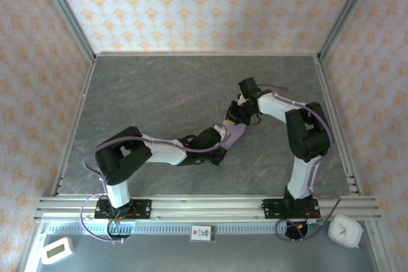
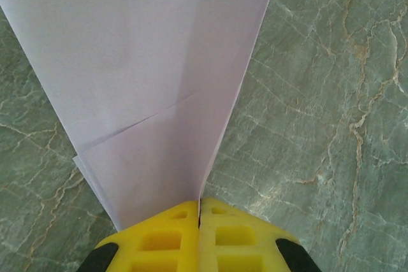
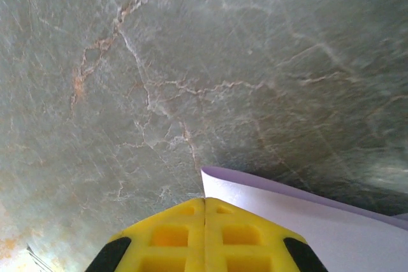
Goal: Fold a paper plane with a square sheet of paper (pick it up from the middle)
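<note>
From above, both arms meet mid-desk [image 1: 140, 93] at the folded lavender paper [image 1: 233, 133]. Left wrist: the left pincer [image 2: 199, 220], clamped shut, pinches the paper's narrow end. Right wrist: the right pincer [image 3: 204, 218], closed, nips one corner.

This is a robot test cell in a lab. A stone-look table [image 1: 159, 87] lies under the left claw [image 1: 224, 133], boxed in by aluminium posts [image 1: 64, 11] and patterned wall panels [image 1: 191, 4] beyond it. Nearer than the claw are a mounting rail [image 1: 204, 205], a clock [image 1: 345, 230] and a small meter [image 1: 56, 250].
</note>
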### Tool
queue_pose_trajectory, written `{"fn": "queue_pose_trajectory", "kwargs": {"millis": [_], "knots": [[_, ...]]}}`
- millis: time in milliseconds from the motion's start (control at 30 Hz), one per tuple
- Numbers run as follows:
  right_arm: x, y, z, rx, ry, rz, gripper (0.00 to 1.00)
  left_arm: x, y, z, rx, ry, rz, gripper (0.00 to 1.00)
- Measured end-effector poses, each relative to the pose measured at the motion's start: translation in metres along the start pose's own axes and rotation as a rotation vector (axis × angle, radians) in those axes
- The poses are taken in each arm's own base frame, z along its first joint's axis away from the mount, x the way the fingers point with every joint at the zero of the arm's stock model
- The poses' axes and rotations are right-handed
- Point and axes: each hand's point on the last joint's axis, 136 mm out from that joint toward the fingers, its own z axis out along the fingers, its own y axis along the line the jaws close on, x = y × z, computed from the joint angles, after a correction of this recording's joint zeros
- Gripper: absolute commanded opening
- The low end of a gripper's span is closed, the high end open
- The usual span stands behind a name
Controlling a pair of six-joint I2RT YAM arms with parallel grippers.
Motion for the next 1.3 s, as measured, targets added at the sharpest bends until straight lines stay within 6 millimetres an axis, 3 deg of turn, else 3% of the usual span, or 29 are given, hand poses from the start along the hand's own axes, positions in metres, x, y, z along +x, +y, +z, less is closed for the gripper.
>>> {"fn": "queue_pose_trajectory", "kwargs": {"millis": [267, 1300], "knots": [[0.004, -0.016, 0.018, 0.038, 0.038, 0.013, 0.00, 0.000, 0.001, 0.000, 0.020, -0.002, -0.025, 0.00], [0.003, -0.016, 0.022, 0.024, 0.046, -0.029, 0.00, 0.002, 0.019, -0.011, 0.081, -0.032, -0.208, 0.00]]}}
